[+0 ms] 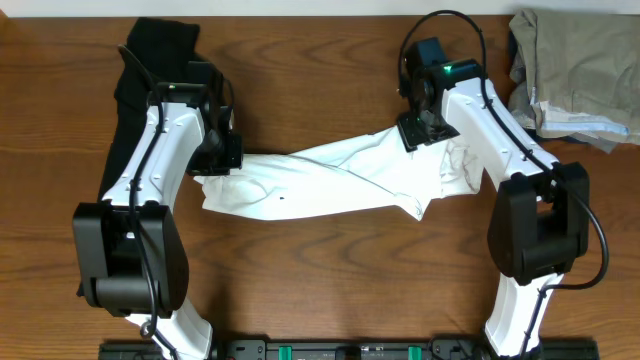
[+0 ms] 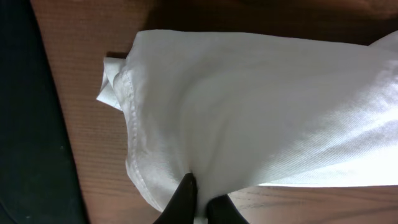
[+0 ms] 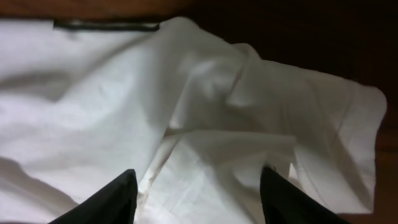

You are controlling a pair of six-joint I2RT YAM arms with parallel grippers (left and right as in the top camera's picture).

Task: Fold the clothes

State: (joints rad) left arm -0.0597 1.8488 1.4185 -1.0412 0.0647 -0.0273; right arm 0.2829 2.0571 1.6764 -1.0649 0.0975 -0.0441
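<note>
Broadly, a brown wood-grain bench [image 1: 300, 60] fills the overhead view. The white shirt [image 1: 330, 185] lies crumpled across the middle of the frame, stretched in a band from centre left to centre right. The left fingers [image 1: 230, 152] are pinched closed on its hemmed left edge, as the bottom of the left wrist view shows. The right fingers [image 1: 425, 130] stand spread apart above the shirt's rumpled right part, gripping nothing. A black garment [image 1: 160, 45] runs down the upper left, partly under the left arm [image 1: 150, 170]. A heap of grey-green clothes [image 1: 575, 65] sits in the upper right corner, apart from the shirt. Bare wood shows along the top centre and below the shirt at lower centre.
</note>
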